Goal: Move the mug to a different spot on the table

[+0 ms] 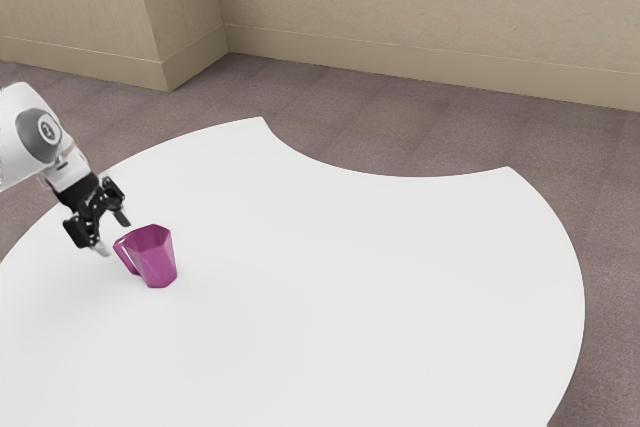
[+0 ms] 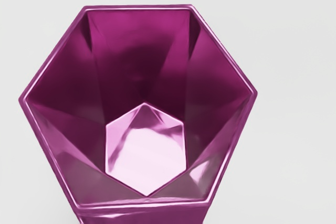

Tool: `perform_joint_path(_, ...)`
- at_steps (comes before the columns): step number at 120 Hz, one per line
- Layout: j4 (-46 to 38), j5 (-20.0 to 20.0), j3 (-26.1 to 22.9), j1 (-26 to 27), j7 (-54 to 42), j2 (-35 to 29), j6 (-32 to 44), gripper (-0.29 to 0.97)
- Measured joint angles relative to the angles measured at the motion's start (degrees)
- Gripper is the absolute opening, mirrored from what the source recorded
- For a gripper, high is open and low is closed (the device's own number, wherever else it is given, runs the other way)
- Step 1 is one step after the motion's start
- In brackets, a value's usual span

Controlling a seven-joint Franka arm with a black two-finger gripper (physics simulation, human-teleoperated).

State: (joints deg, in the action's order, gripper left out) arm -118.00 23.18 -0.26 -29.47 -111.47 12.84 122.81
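You have a broad white table (image 1: pixel 380 277) with room toward the exterior view's right. The purple mug (image 1: pixel 152 257) (image 2: pixel 139 108) stands upright near its left edge, handle toward the arm. Your gripper (image 1: pixel 110 235) hangs just beside that handle, fingers spread, holding nothing, probably lining up a grasp

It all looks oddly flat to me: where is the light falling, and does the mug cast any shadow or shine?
Exterior view: even, soft light; the mug leaves almost no shadow on the white table. Wrist view: the mug's glossy inside shines pale at its floor and darkens up the walls.
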Motion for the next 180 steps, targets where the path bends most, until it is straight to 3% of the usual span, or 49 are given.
perform_joint_path(33,0.21,2.89,0.00,0.03,-3.27,3.47,2.15,0.51)
perform_joint_path(77,0.30,6.78,-0.09,-0.06,-5.85,5.96,4.35,0.44)
perform_joint_path(99,0.30,7.83,-0.09,-0.06,-6.66,6.26,5.02,0.17)
perform_joint_path(145,0.48,12.41,-1.18,-0.35,-8.54,3.32,2.51,0.04)
perform_joint_path(180,1.70,16.99,-4.76,3.63,-9.71,3.93,0.41,-0.05)
